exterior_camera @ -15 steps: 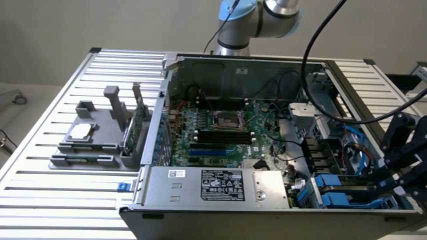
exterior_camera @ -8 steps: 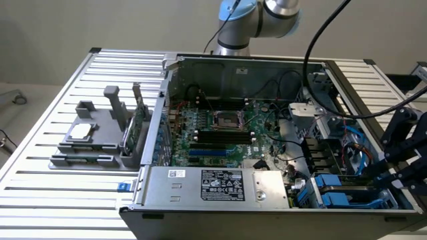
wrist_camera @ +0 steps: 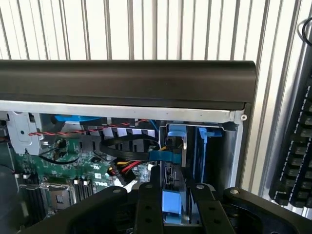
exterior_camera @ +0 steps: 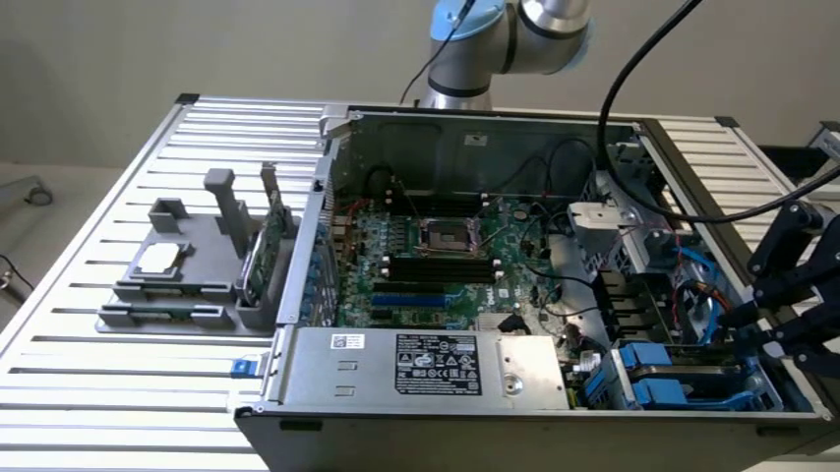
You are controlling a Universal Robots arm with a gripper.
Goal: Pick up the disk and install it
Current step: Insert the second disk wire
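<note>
- The claw (exterior_camera: 774,324) hangs over the corner of the open computer case (exterior_camera: 525,433) on the exterior view's right, just above the drive bays, which fits a part meant to go in edge-first from above
- In the wrist view its two black fingers (wrist_camera: 148,204) stand narrowly apart with a blue-edged slab between them; I take this to be the disk (wrist_camera: 171,202) in its blue carrier, gripped by its thin sides so it stays upright
- The disk sits low in the bay area, beside another blue carrier (wrist_camera: 204,151) already standing in the neighbouring slot, so it looks lined up with a free slot; how deep it has gone in I cannot tell
- A blue cable (wrist_camera: 163,157) and a bundle of black, yellow and red wires (wrist_camera: 122,168) run close past the bay, right by where the disk stands
- The green motherboard (exterior_camera: 434,256) lies flat inside the case, well apart from the claw
- On the slatted metal tabletop (exterior_camera: 118,374), at the exterior view's left, a grey holder (exterior_camera: 177,280) carries a small square silver chip (exterior_camera: 157,258) and an upright green card (exterior_camera: 278,241), parked clear of the case
</note>
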